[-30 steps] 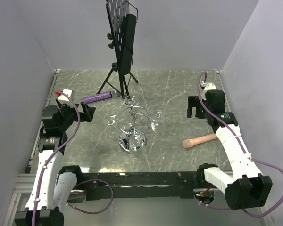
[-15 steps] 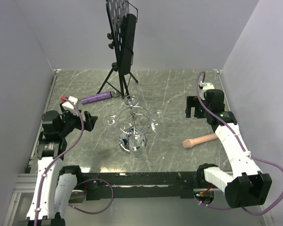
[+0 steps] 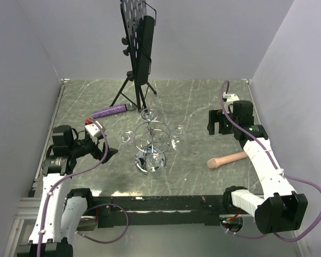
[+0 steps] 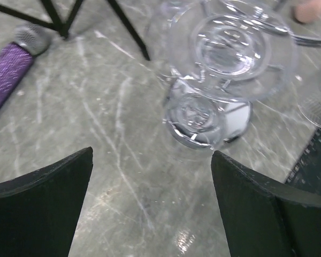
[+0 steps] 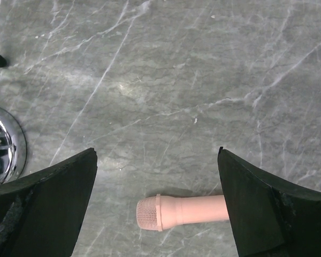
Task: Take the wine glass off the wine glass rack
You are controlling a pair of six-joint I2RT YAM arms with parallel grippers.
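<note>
Hanging wine glass [image 4: 230, 51] ahead of left pincer [image 4: 152, 158]

4 wine glasses [image 3: 127, 137], 1 wine glass rack [image 3: 142, 166], 2 mics (1 purple mic [image 3: 109, 111], 1 pink mic [image 3: 227, 159]), 1 music stand [image 3: 139, 48].

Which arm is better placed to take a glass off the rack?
Left. The left end effector, open, faces the wine glass rack, a wine glass close ahead. The right end effector hangs farther off, over the pink microphone.
</note>
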